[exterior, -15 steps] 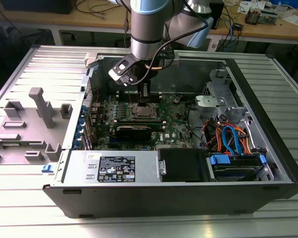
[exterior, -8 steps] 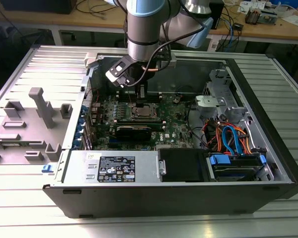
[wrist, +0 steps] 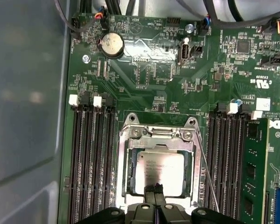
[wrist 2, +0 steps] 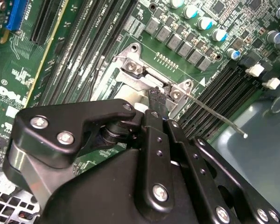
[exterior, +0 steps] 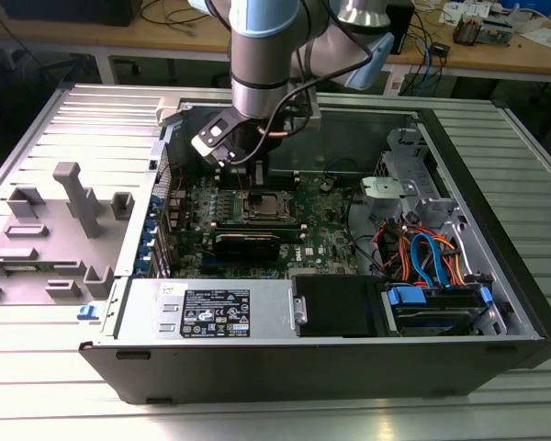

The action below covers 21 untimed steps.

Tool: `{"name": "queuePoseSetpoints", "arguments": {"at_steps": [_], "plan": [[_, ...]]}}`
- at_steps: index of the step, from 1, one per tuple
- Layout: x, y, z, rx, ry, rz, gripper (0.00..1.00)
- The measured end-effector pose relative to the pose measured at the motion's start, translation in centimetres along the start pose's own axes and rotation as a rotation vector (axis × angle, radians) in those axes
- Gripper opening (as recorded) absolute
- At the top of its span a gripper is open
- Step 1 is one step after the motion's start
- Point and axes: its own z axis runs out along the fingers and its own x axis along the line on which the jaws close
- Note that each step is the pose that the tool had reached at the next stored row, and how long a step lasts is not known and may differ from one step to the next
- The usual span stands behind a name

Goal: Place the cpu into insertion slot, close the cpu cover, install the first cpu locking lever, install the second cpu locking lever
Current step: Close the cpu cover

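At the exterior view's left, grey plastic fixtures (exterior: pixel 78 197) stand on the ribbed metal worktop (exterior: pixel 257 418) beside the open computer case (exterior: pixel 331 358). At centre the gripper (wrist: pixel 154 188) hangs low over the green board, its 2 fingertips closed together on nothing visible, at the edge of the cpu (wrist: pixel 159 170). The cpu lies flat in the insertion slot (wrist: pixel 129 184), framed by the cpu cover (wrist: pixel 156 135), with 1 thin lever rod (wrist: pixel 207 172) slanting alongside; orange and blue cables (exterior: pixel 427 262) crowd the exterior view's right.
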Motion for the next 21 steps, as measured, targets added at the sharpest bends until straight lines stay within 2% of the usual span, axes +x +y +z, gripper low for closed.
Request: {"name": "queuePoseSetpoints", "arguments": {"at_steps": [5, 12, 15, 21], "plan": [[0.01, -0.04, 0.39, 0.0002, -0.0006, 0.000, 0.11], [0.01, -0.04, 0.31, 0.0000, -0.0007, 0.000, 0.11], [0.02, 0.03, 0.27, 0.0004, -0.0039, 0.000, 0.11], [-0.03, 1.09, 0.26, 0.0006, -0.0075, 0.000, 0.11]]}}
